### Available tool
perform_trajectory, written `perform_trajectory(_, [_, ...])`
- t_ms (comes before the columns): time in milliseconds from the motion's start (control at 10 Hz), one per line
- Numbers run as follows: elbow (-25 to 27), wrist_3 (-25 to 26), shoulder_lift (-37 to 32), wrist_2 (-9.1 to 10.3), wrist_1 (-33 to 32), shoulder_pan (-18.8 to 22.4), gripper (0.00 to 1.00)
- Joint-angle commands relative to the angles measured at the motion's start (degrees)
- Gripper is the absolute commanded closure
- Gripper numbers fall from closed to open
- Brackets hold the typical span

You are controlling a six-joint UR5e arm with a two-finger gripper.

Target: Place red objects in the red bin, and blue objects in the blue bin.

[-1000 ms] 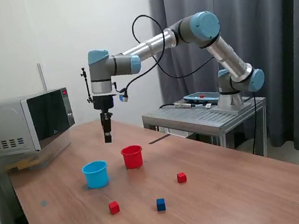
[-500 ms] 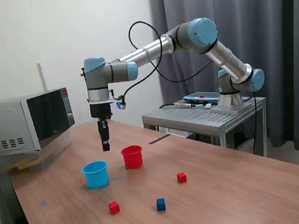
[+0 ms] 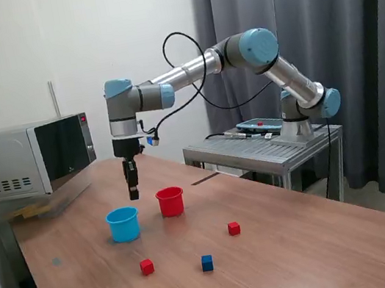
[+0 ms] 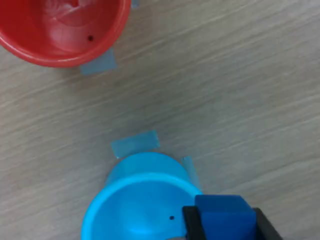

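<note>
My gripper [image 3: 134,192] hangs above the table, just behind and above the light blue bin [image 3: 123,224], shut on a dark blue cube. In the wrist view that blue cube [image 4: 222,215] sits between the black fingers [image 4: 191,226], over the rim of the blue bin [image 4: 135,210], whose inside looks empty. The red bin [image 3: 170,201] stands to the exterior view's right of the blue one; the red bin [image 4: 60,30] also looks empty inside. Two red cubes [image 3: 147,267] [image 3: 233,228] and another blue cube [image 3: 207,262] lie on the wooden table nearer the front.
A microwave [image 3: 31,161] stands at the table's far corner on the exterior view's left. A metal side table [image 3: 268,147] carries the arm's base behind the wooden table. Dark curtains hang on the exterior view's right. Tape patches [image 4: 135,144] mark the bins' spots.
The gripper has moved toward the exterior view's left and slightly lower with the blue cube, from behind the red bin to just over the blue bin. The cubes on the table have not moved.
</note>
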Motion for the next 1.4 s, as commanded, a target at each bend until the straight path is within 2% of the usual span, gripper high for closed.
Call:
perform_trajectory(0, [-1.7, -0.1, 2.1, 0.01, 0.5, 0.0, 1.0])
perform_trajectory(700, [-3.3, -0.1, 3.6, 0.45, 0.1, -1.6, 1.0])
perform_trajectory(800, [-3.5, -0.9, 3.8, 3.58, 0.2, -1.9, 1.0])
perform_trajectory(900, [-3.9, -1.1, 4.1, 5.61, 0.2, -2.1, 1.0])
perform_trajectory(1300, [-4.7, -0.6, 5.2, 5.37, 0.5, -2.7, 1.0])
